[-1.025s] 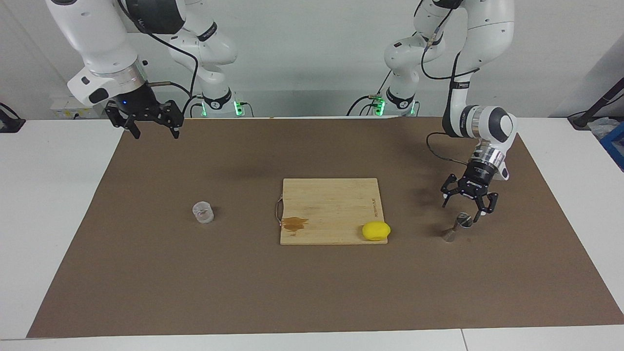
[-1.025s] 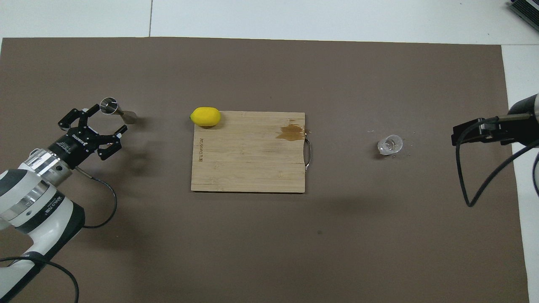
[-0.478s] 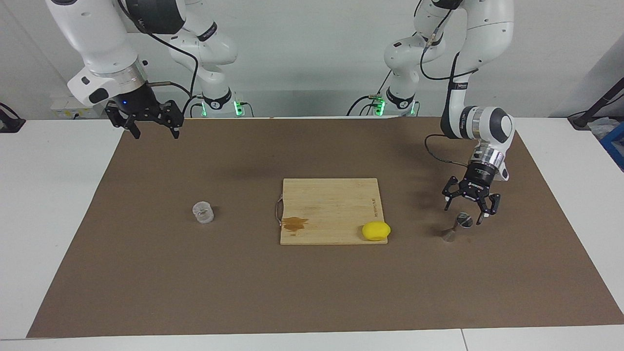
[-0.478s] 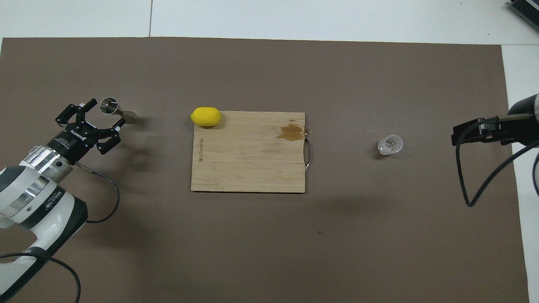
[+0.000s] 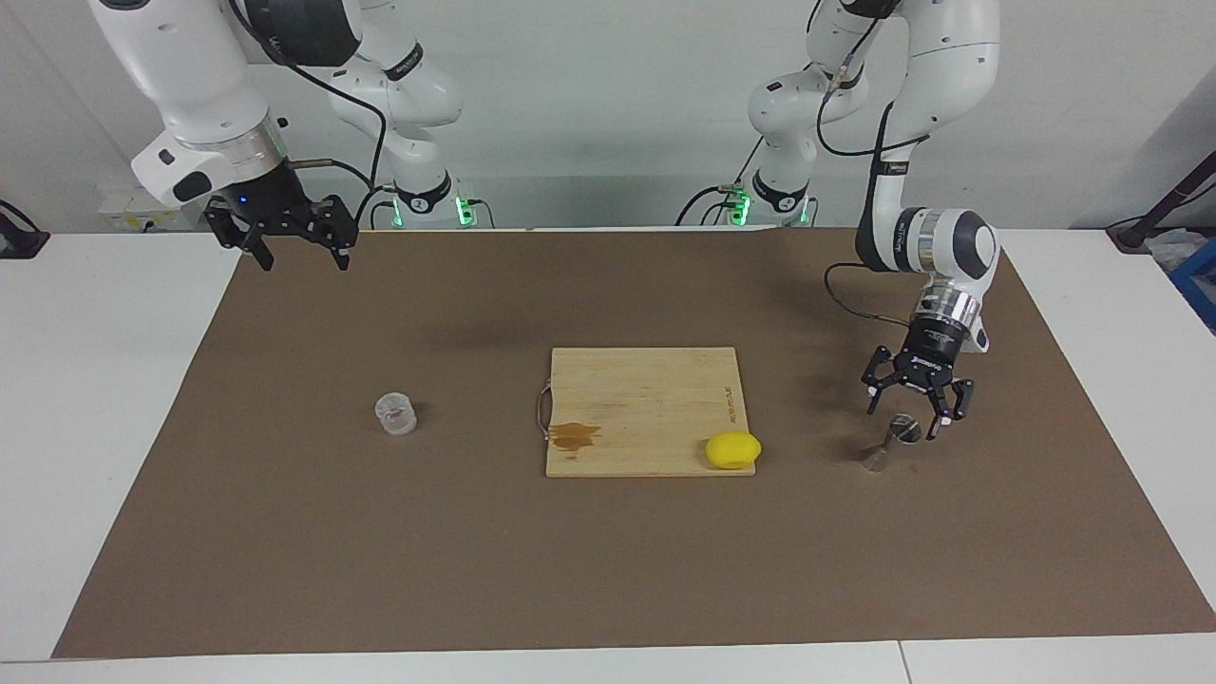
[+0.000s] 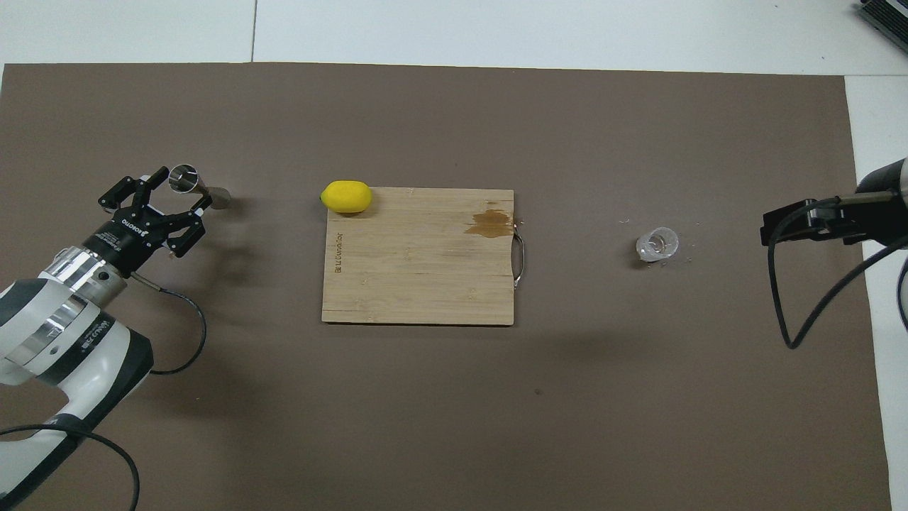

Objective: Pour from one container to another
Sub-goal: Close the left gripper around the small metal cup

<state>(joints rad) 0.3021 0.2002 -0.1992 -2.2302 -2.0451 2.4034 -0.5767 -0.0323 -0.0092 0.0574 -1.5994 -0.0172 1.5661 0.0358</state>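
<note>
The steel jigger (image 5: 891, 444) (image 6: 191, 184) stands upright on the brown mat toward the left arm's end. My left gripper (image 5: 904, 423) (image 6: 177, 193) is low around its upper cone, open, one fingertip on each side and a small gap showing. The clear cup (image 5: 395, 414) (image 6: 657, 244) stands alone on the mat toward the right arm's end. My right gripper (image 5: 299, 255) waits open in the air over the right arm's end of the mat, well away from the cup.
A wooden cutting board (image 5: 646, 389) (image 6: 418, 277) lies mid-mat with a brown wet stain (image 5: 574, 435) by its handle. A yellow lemon (image 5: 732, 449) (image 6: 346, 196) rests at the board's corner nearest the jigger. Small droplets lie around the cup.
My left gripper has shifted in around the jigger's upper cone and its fingers have drawn closer together. The jigger, the cup and the right arm have not moved.
</note>
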